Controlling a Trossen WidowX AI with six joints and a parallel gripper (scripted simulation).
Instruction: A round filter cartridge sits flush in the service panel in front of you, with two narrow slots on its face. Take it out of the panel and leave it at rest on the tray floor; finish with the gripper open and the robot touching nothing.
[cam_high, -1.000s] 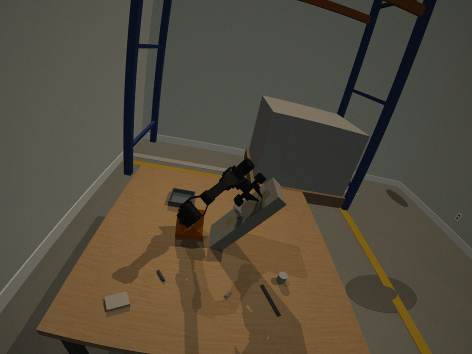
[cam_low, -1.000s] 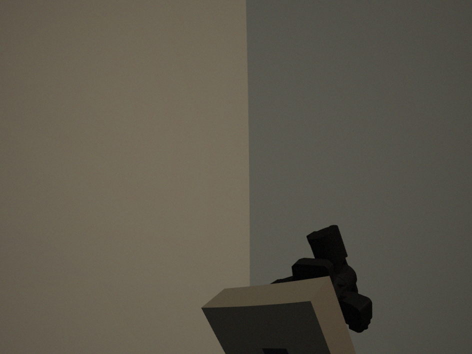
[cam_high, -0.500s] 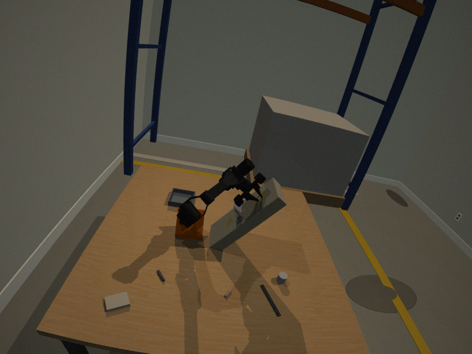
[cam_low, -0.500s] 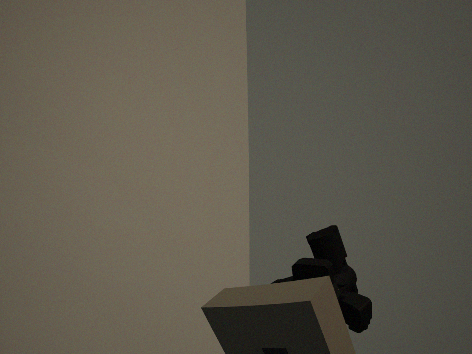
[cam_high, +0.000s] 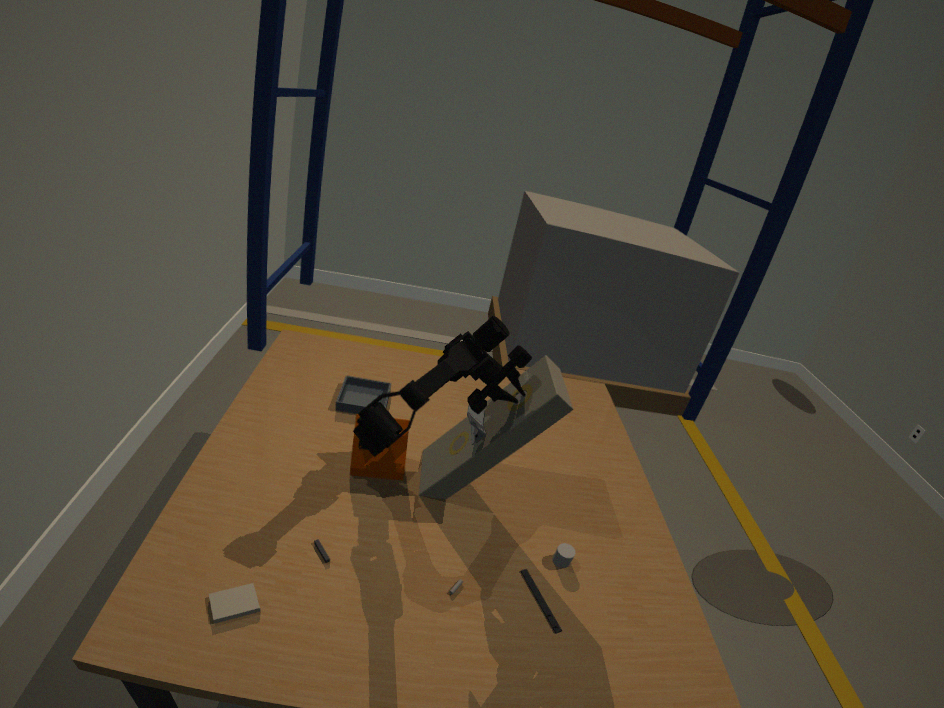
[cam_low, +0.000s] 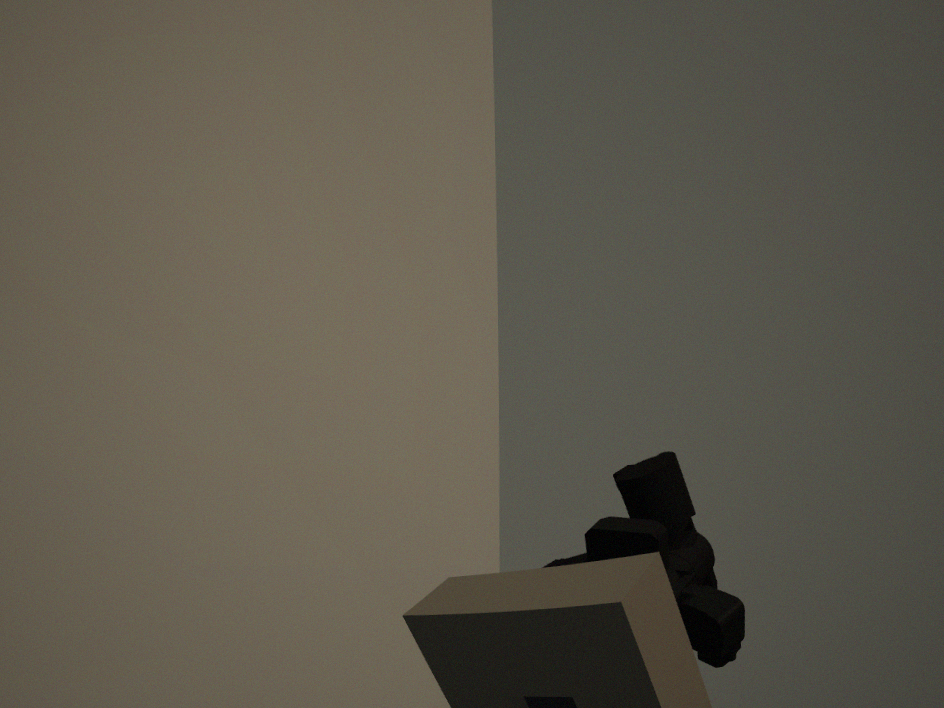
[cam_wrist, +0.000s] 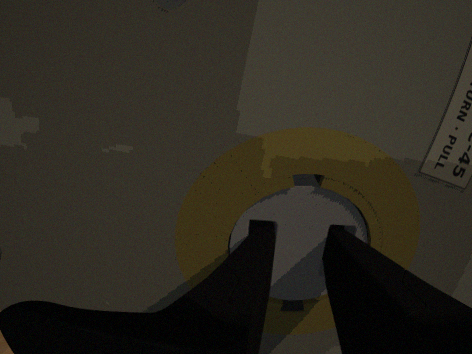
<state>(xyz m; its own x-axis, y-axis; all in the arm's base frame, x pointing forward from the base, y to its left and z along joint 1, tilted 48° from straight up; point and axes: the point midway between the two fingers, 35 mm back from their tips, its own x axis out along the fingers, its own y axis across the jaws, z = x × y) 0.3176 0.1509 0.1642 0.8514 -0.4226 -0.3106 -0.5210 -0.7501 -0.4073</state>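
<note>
The round grey filter cartridge (cam_wrist: 300, 212) sits inside a yellow ring (cam_wrist: 210, 210) on the tilted grey service panel (cam_wrist: 125, 100) (cam_high: 526, 422). My gripper (cam_wrist: 298, 235) (cam_high: 478, 407) has its two dark fingertips set into the cartridge's face and is shut on the strip between them. In the top view the cartridge (cam_high: 476, 426) is in the panel at the gripper's fingertips, inside the yellow ring (cam_high: 457, 444). The blue-grey tray (cam_high: 362, 392) stands on the table behind the arm's orange base (cam_high: 377, 458). The exterior view shows only the panel's top edge (cam_low: 549, 586) and part of the arm.
A white label (cam_wrist: 450, 135) reading TURN · PULL is on the panel right of the ring. A large grey box (cam_high: 610, 289) stands behind the panel, between blue rack posts (cam_high: 259, 228) (cam_high: 770, 228). A small grey cylinder (cam_high: 564, 554), a black bar (cam_high: 541, 600) and a grey block (cam_high: 234, 602) lie near the table's front.
</note>
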